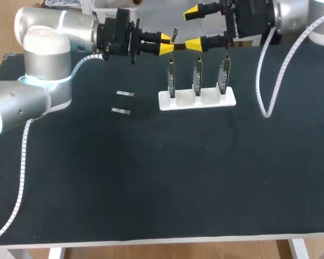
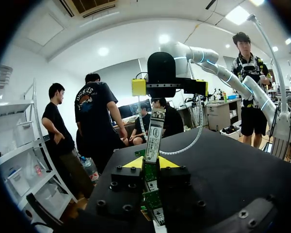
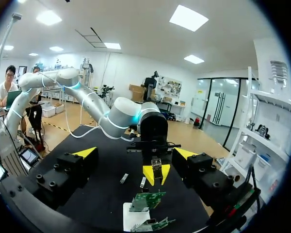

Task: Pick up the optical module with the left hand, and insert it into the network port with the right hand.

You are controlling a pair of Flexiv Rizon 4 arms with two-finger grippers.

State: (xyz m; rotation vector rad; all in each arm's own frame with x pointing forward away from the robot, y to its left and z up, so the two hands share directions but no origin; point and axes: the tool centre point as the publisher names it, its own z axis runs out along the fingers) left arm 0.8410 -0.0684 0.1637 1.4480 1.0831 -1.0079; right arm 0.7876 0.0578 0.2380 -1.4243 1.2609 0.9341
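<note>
Black tabletop [image 1: 151,178] fills the frame. White stand [image 1: 197,100] upper centre, three circuit boards [image 1: 197,75] upright in it. Two loose modules [image 1: 125,94] lie flat left of the stand. Left gripper [image 1: 166,44] top centre, pinching the optical module [image 1: 175,36] above the boards. Right gripper [image 1: 193,28] just right of it, fingers spread wide, lower tip beside the module.

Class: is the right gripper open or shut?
Open: the right gripper shows fingers wide apart, holding nothing; the left gripper holds the optical module.
</note>
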